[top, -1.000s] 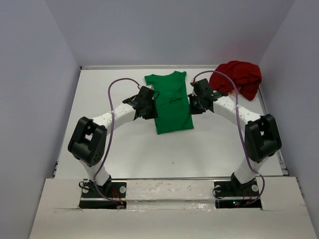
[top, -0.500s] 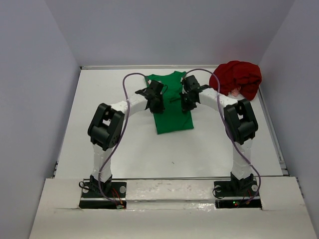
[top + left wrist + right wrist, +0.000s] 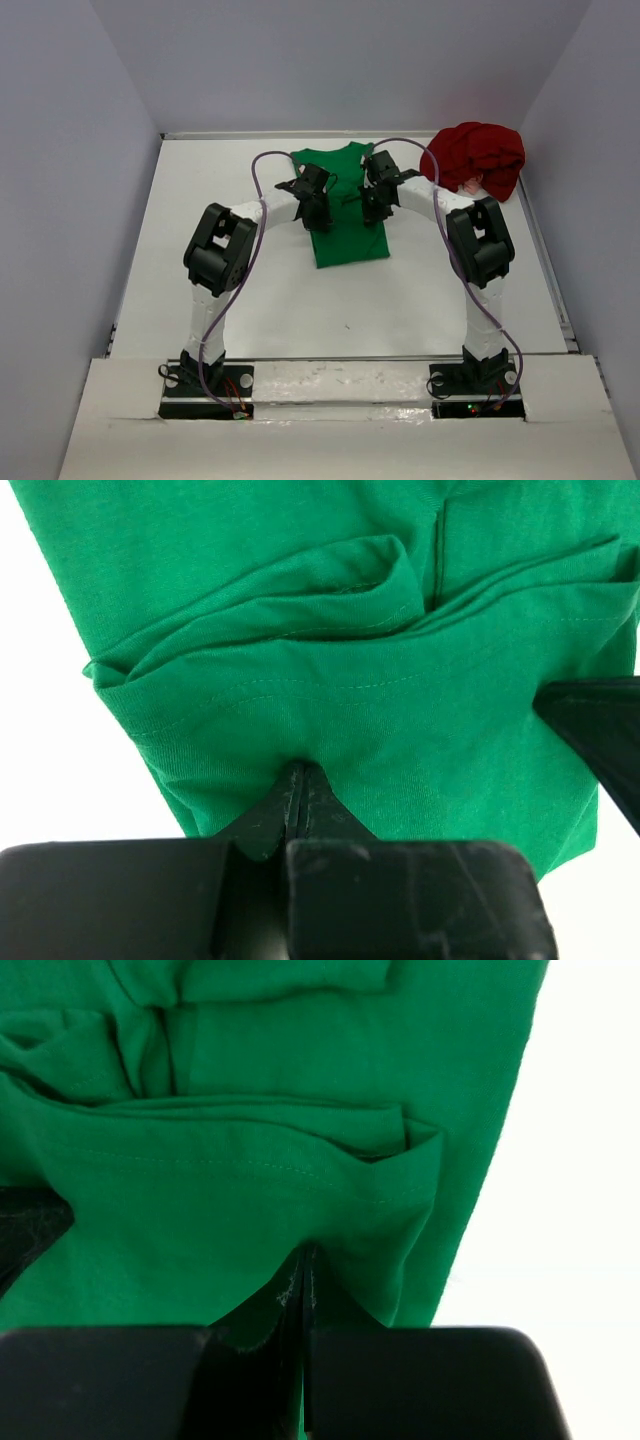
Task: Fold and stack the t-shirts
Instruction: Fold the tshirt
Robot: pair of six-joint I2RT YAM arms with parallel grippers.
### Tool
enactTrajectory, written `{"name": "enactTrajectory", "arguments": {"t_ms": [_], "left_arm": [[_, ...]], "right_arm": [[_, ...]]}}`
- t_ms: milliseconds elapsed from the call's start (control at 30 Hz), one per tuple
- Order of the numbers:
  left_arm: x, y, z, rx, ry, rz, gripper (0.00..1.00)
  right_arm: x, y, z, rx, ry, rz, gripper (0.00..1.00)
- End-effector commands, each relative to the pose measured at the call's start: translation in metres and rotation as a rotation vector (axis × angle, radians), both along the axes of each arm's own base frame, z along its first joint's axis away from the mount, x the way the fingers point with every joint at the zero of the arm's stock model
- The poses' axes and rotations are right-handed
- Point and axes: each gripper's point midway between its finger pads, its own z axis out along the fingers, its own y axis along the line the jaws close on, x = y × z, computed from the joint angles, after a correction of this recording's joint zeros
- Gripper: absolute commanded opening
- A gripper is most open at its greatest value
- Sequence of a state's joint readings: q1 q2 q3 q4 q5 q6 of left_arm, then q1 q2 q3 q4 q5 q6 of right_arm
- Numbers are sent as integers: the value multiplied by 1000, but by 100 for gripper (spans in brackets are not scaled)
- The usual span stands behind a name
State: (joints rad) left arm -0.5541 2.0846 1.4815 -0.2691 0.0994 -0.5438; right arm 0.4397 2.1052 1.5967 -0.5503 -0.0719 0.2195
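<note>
The bright green t-shirt lies in the middle of the table, folded into a narrow strip with its neck toward the back wall. My left gripper sits on the shirt's left side and my right gripper on its right side. The left wrist view shows the left gripper shut, pinching a fold of the green cloth. The right wrist view shows the right gripper shut on a fold of the green cloth. The dark red t-shirt lies crumpled at the back right.
White walls close the table on the left, back and right. The white tabletop shows in front of the green shirt. The right gripper's black body enters the left wrist view at the right edge.
Both grippers have moved in from the shirt's side edges and toward the back, about halfway along the green shirt. The arms' elbows have swung closer together. The red shirt has not moved.
</note>
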Motion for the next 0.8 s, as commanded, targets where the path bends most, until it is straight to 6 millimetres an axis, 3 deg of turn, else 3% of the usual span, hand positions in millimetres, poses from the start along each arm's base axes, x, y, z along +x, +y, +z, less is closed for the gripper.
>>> {"name": "enactTrajectory", "arguments": {"t_ms": [0,233,333,433,767], "left_arm": [[-16,14,-24,64,89,28,0],[-42,26,-32,58,129,61,0],[-62,35,-40,67,164,78,0],[-73,35,-37,60,169,89,0],[-142,33,-26,33,186,69,0]], "right_arm": [[-20,0,-12,11,62,-4,0],[-50,-11,-30,-13,112,-25,0],[-68,-15,-34,-19,136,-29,0],[-83,-17,-35,-21,148,-30,0],[-126,-28,-45,-49,176,-40,0]]}}
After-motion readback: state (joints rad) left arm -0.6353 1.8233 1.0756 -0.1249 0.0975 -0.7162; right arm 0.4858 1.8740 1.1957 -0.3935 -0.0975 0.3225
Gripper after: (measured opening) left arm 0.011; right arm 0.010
